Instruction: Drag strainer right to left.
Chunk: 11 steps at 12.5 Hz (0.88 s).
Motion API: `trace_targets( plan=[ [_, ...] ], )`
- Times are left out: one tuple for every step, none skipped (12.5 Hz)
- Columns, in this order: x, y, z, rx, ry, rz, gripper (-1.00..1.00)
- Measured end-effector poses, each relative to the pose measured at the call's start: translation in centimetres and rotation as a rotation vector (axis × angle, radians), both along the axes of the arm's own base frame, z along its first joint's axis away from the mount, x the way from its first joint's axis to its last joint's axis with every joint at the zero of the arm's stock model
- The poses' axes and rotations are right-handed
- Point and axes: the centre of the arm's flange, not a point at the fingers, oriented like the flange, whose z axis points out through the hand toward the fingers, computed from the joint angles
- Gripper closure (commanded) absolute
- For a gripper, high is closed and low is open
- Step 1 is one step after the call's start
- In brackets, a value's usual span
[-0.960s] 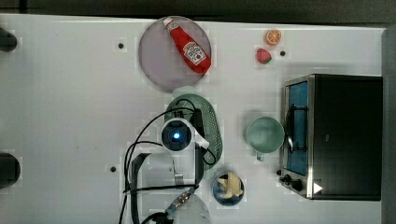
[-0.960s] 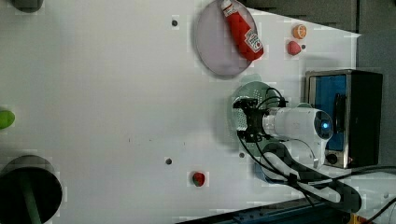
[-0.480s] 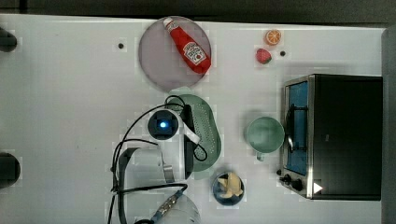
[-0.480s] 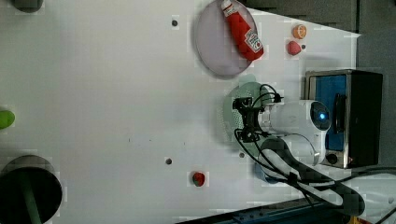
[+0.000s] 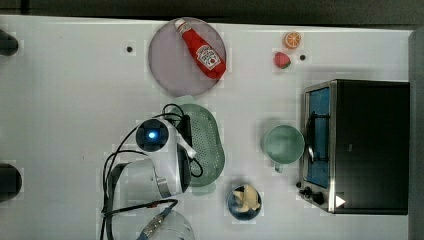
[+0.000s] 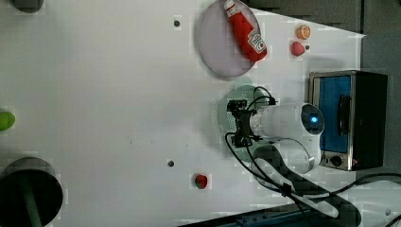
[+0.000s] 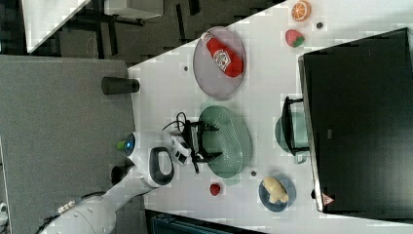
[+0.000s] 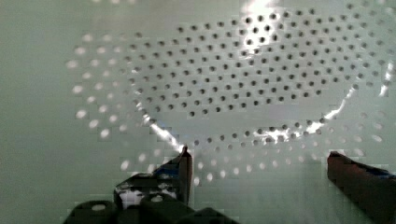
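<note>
The strainer (image 5: 206,142) is a pale mint-green oval colander dotted with holes, lying on the white table just below the plate in the top view. It also appears in the left view (image 6: 229,115) and the right view (image 7: 231,141). My gripper (image 5: 186,134) hangs over the side of the strainer on the top view's left, partly hidden under the arm's white wrist. The right view shows the gripper (image 7: 210,142) open, its two black fingers reaching down into the bowl. In the wrist view the gripper (image 8: 259,163) stands open over the perforated floor, with nothing between the fingers (image 8: 183,170).
A grey-lilac plate (image 5: 167,65) carries a ketchup bottle (image 5: 202,50) just beyond the strainer. At the top view's right are a green mug (image 5: 284,144), a toaster oven (image 5: 357,145) and a blue bowl (image 5: 244,201) of food. A strawberry (image 5: 281,60) and an orange slice (image 5: 292,40) lie far off.
The arm has swung toward the top view's left, and the strainer has slid a little that way with it. The fingers have stayed open.
</note>
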Motion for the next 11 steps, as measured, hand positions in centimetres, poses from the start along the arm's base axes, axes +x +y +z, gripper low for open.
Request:
trace_targets(
  plan=[
    [-0.4, 0.7, -0.2, -0.012, 0.019, -0.013, -1.0],
    [-0.6, 1.4, -0.2, -0.022, 0.02, -0.014, -1.0],
    [-0.9, 2.3, -0.3, -0.028, 0.027, -0.015, -1.0],
    [-1.0, 3.6, 0.0, -0.024, 0.031, -0.034, -1.0],
    [-1.1, 5.0, 0.2, -0.014, 0.025, -0.046, -1.0],
    [-1.2, 6.5, 0.5, -0.007, 0.017, -0.053, -1.0],
    [-1.4, 7.9, 0.9, -0.002, 0.008, -0.053, -1.0],
    [-1.3, 9.3, 1.0, 0.011, -0.001, -0.049, -1.0],
    [-1.5, 10.5, 0.9, 0.013, 0.004, -0.033, -1.0],
    [-2.1, 11.1, 0.9, 0.006, 0.013, -0.019, -1.0],
    [-2.3, 11.7, 0.9, 0.007, 0.011, -0.015, -1.0]
  ],
)
